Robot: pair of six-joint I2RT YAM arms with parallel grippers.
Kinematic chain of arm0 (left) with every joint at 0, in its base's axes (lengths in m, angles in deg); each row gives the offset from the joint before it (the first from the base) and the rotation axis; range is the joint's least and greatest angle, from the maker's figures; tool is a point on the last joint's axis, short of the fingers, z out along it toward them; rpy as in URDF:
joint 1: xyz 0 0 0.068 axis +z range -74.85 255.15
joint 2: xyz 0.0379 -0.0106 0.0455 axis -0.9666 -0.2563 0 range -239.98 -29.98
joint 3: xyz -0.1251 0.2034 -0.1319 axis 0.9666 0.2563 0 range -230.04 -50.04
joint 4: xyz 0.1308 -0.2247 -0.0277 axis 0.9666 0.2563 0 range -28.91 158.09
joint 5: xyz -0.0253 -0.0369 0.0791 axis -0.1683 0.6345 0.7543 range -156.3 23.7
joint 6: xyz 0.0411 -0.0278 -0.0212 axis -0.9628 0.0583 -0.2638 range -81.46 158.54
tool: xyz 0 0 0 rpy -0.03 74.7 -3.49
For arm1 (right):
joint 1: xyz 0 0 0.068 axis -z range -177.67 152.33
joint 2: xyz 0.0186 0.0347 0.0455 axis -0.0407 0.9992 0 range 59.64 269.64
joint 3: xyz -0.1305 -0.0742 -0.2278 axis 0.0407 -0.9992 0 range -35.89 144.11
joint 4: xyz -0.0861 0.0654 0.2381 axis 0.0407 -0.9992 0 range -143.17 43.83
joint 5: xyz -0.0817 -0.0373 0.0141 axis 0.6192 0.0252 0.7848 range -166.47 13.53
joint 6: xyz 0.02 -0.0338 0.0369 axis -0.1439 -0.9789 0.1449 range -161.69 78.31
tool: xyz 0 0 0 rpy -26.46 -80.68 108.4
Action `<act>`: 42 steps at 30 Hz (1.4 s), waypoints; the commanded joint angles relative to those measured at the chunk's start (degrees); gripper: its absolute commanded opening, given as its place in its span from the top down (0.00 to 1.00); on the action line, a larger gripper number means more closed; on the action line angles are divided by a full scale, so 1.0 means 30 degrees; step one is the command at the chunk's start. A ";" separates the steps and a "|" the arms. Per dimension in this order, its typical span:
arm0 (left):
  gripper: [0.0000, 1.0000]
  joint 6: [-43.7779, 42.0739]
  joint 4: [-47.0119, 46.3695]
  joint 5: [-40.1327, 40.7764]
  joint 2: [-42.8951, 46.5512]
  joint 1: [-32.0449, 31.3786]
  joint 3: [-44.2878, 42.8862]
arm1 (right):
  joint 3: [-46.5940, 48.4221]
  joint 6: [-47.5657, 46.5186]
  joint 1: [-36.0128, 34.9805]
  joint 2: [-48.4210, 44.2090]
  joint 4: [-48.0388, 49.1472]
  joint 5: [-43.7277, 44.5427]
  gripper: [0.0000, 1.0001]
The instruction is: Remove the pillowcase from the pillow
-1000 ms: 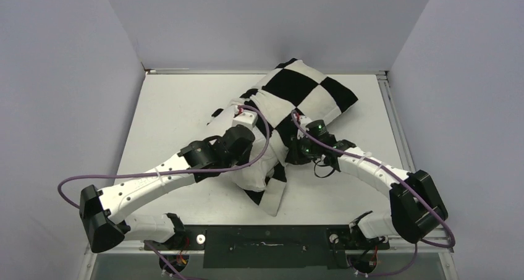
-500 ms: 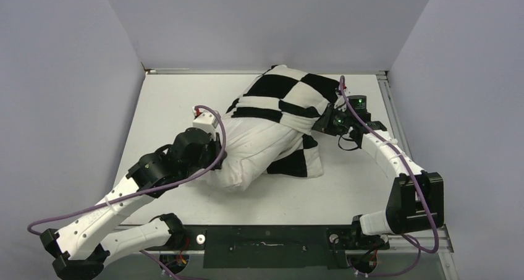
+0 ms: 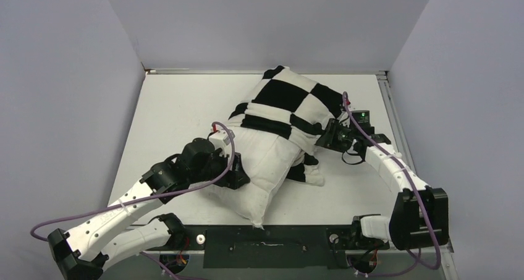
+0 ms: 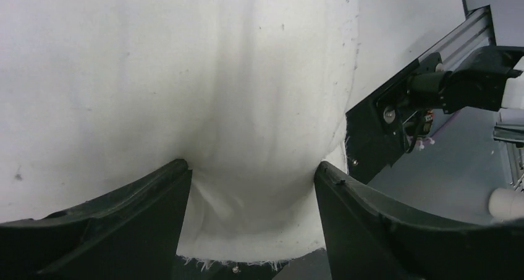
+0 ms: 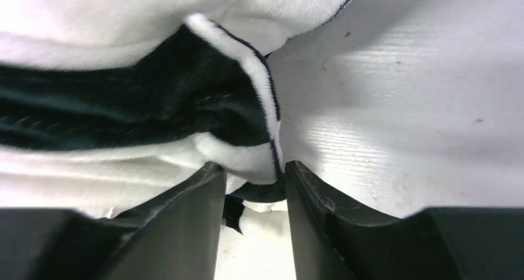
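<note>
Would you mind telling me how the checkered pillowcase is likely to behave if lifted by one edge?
Probably floppy: the pillowcase bunches into folds across the pillow, so a lifted edge would likely drape rather than hold shape. Its pile looks plush in the right wrist view, so it may drag on the pillow instead of sliding freely.

No writing, label, brand, number or sign can be read in any view. The pillowcase [image 3: 290, 101] bears only its black and white squares, the pillow [image 3: 266, 165] is plain white, and the worktop [image 3: 179, 107] carries no legible marking.
</note>
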 commanded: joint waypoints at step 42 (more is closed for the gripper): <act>1.00 0.0330 -0.7264 0.0782 -0.4722 0.4175 0.2441 | 2.2886 -0.8687 -1.3930 1.3726 -0.5817 1.0898 0.06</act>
